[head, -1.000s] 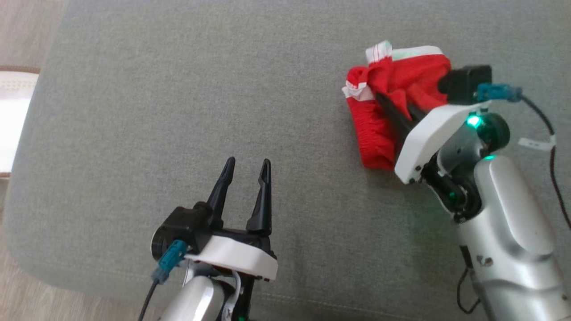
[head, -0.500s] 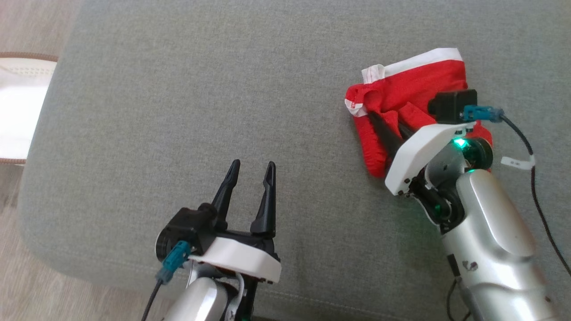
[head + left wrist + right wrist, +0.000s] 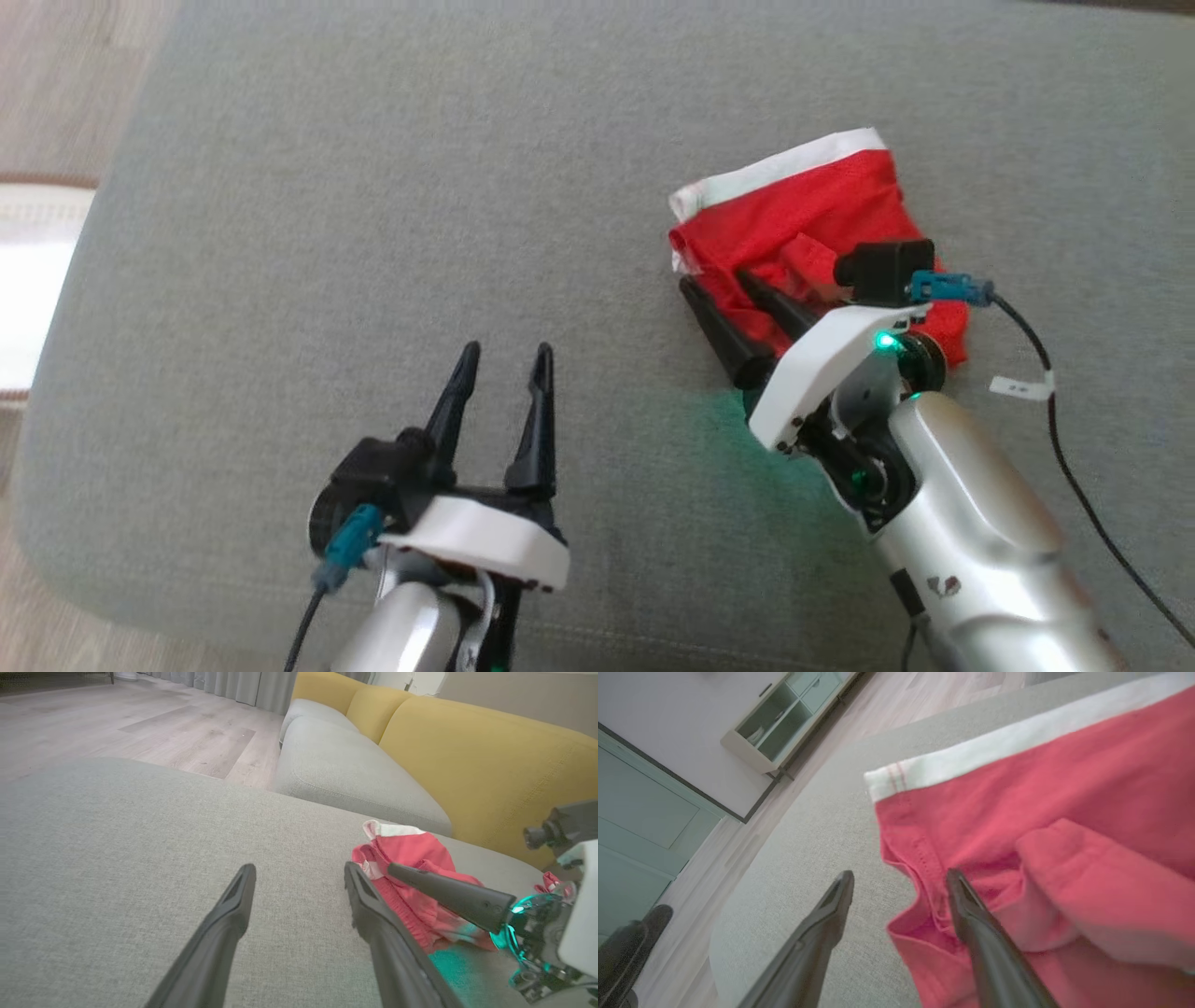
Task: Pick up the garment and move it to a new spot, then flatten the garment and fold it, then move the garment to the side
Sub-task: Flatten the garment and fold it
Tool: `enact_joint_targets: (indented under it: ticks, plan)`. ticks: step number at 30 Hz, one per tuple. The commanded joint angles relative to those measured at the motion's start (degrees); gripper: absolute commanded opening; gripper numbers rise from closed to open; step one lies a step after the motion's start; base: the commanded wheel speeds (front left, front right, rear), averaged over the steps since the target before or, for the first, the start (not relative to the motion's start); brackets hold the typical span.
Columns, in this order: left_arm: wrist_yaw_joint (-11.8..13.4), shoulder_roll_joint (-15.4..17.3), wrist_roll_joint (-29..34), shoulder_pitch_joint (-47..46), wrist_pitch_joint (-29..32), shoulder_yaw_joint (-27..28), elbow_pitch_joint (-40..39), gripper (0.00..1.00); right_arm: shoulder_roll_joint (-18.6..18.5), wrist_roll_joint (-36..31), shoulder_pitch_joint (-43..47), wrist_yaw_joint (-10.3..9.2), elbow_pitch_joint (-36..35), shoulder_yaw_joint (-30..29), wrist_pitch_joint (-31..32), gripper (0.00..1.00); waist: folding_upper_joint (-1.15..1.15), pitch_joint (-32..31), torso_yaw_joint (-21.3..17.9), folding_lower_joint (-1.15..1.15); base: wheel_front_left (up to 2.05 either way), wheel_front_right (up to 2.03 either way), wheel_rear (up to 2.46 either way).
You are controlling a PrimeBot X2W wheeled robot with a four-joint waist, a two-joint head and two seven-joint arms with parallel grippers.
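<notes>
The garment [image 3: 803, 215] is a red piece of clothing with a white band, lying bunched on the grey cushion [image 3: 373, 187] at the right. My right gripper [image 3: 715, 280] stands open at its near left edge. One finger lies over the red cloth and the other over bare cushion, with nothing gripped. In the right wrist view the right gripper [image 3: 900, 875] straddles the edge of the garment [image 3: 1017, 826]. My left gripper [image 3: 507, 353] is open and empty over the cushion's near middle, well left of the garment. In the left wrist view the left gripper [image 3: 299, 868] points at bare cushion left of the garment.
The cushion's rounded near and left edges drop to a wood floor [image 3: 140, 718]. A yellow sofa back [image 3: 467, 756] rises behind the garment. A white object [image 3: 37, 280] lies off the cushion's left edge. A pale cabinet [image 3: 784, 718] stands across the room.
My right gripper has opened and let go of the garment, which now lies lower and flatter on the cushion. The right arm has drawn back a little. The head camera has shifted.
</notes>
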Motion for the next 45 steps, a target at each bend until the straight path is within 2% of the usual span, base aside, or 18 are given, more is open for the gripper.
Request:
enact_joint_targets:
  ticks: [1, 6, 11, 18, 25, 31, 38, 39, 40, 42, 45]
  plan:
    - [-0.2, 0.0, 0.2, 0.7, -0.4, 2.0, -1.5, 1.0, 1.4, 0.3, 0.6, -0.04, -2.4, 1.3, -1.1, 1.0, 0.0, -1.3, -1.1, 0.0, 0.0, 0.0, 0.0]
    - [-0.5, 0.0, 1.1, 2.4, -0.4, 4.0, -0.9, 1.0, 1.1, -0.7, 2.8, -0.04, -4.4, 0.6, -4.0, 1.0, 0.0, -4.0, -3.3, 0.0, 0.0, 0.0, 0.0]
    - [-0.9, 0.0, 1.9, 4.2, -0.4, 5.6, -0.7, 1.0, -1.0, -2.6, 6.6, -0.04, -8.0, -2.5, -7.0, 1.0, 0.0, -6.5, -4.9, 0.0, 0.0, 0.0, 0.0]
    - [-1.9, 0.0, 3.2, 6.8, -0.4, 7.6, -0.7, 1.0, -5.3, -10.2, 13.5, -0.04, -12.4, -9.6, -13.5, 1.0, 0.0, -9.4, -6.6, 0.0, 0.0, 0.0, 0.0]
    - [-3.5, 0.0, 6.4, 10.1, -0.4, 10.3, 0.5, 1.0, -8.1, -17.3, 21.2, -0.04, -12.7, -15.7, -18.8, 1.0, 0.0, -12.7, -7.1, 0.0, 0.0, 0.0, 0.0]
    - [-4.6, 0.0, 7.6, 11.9, -0.4, 12.5, 0.5, 1.0, -7.7, -20.1, 24.5, -0.04, -12.1, -17.9, -20.9, 1.0, 0.0, -13.9, -6.7, 0.0, 0.0, 0.0, 0.0]
    - [-5.3, 0.0, 8.1, 12.3, -0.4, 13.6, 0.3, 1.0, -8.0, -20.1, 22.9, -0.04, -13.0, -18.1, -20.9, 1.0, 0.0, -13.6, -5.7, 0.0, 0.0, 0.0, 0.0]
    - [-5.5, 0.0, 8.2, 12.2, -0.4, 13.7, 0.3, 1.0, -8.4, -19.9, 22.2, -0.04, -13.1, -17.9, -20.6, 0.92, 0.0, -13.3, -5.5, 0.0, 0.0, 0.0, 0.0]
    - [-5.7, 0.0, 8.4, 11.9, -0.4, 13.8, 0.4, 1.0, -9.0, -19.8, 21.4, -0.04, -13.2, -17.5, -20.0, 0.49, 0.0, -12.9, -5.2, 0.0, 0.0, 0.0, 0.0]
    - [-6.3, 0.0, 9.0, 11.2, -0.4, 13.9, 0.6, 1.0, -10.3, -19.2, 19.2, -0.04, -13.2, -16.7, -19.0, 0.0, 0.0, -11.8, -4.6, 0.0, 0.0, 0.0, 0.0]
    - [-7.3, 0.0, 9.7, 9.5, -0.4, 14.0, 1.0, 1.0, -13.0, -18.7, 14.6, -0.04, -12.4, -14.3, -16.9, 0.0, 0.0, -9.4, -3.9, 0.0, 0.0, 0.0, 0.0]
